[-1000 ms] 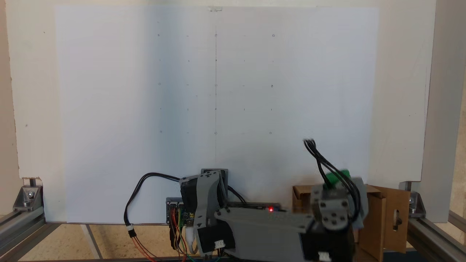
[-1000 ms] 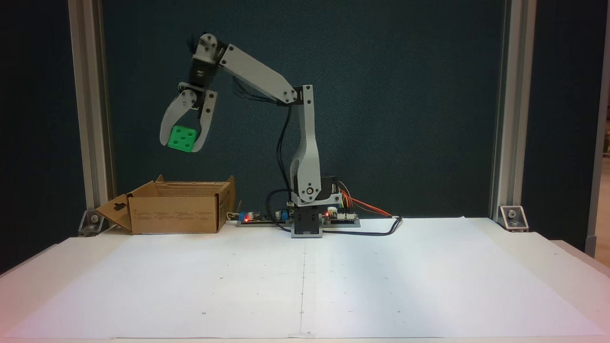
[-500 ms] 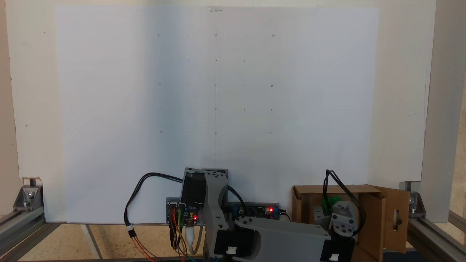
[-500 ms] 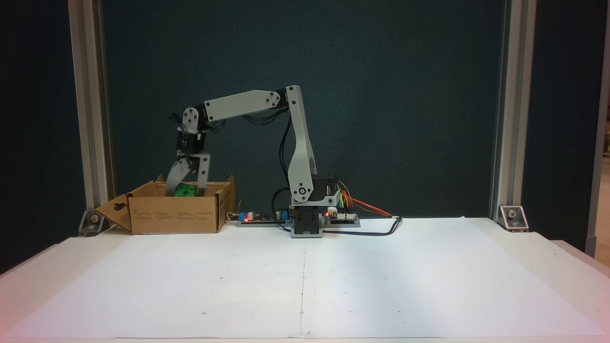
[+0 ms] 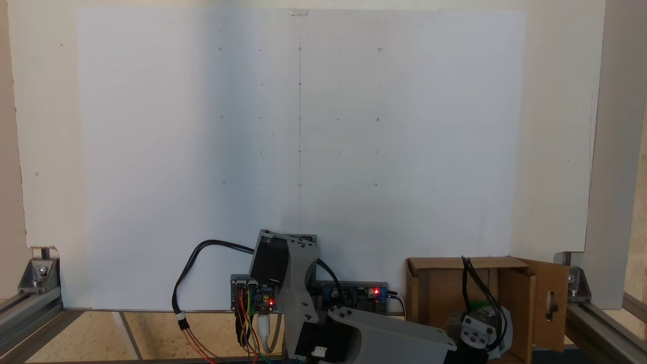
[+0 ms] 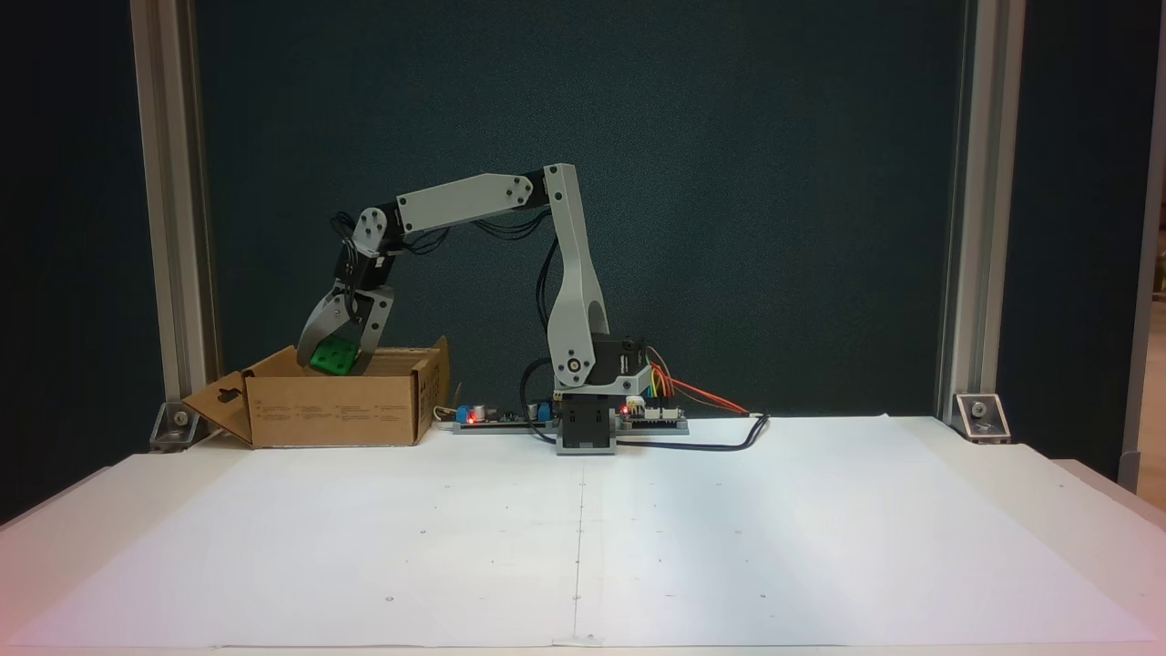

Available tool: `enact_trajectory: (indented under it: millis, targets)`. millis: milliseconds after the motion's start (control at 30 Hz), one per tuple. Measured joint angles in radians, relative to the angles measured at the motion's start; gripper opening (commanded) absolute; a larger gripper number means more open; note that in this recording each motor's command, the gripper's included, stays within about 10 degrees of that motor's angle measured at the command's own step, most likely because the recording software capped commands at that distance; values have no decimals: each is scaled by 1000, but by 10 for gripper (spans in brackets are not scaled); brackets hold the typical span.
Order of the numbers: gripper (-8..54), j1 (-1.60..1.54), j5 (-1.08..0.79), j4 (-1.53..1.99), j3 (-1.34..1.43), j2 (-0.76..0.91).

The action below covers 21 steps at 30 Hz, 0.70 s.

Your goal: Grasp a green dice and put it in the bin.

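Lowered since before: pincer pinching green dice at bin rim | white paper tabletop | dark backdrop

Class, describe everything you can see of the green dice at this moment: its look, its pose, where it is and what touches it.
The green dice is a small bright green cube with rounded edges and same-colour pips, plastic by its look. It is tilted, held between the jaws of the grey gripper at the open top of the cardboard bin, its lower part hidden behind the rim. In a fixed view from behind the arm, a green sliver shows.
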Motion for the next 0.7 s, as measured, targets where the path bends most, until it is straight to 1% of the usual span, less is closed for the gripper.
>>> enact_trajectory:
  millis: [33,67,133,367,433,533,567,600,633,700]
  targets:
    - [221,3,0,0,0,0]
    - [300,5,0,0,0,0]
    - [365,11,0,0,0,0]
    - [369,17,0,20,0,25]
    - [369,0,5,54,0,87]
    - [369,-72,100,91,0,225]
    - [379,-118,140,95,-3,270]
    - [417,-173,178,106,-11,304]
    - [441,-227,221,120,-18,336]
    - [443,-331,302,173,-18,408]
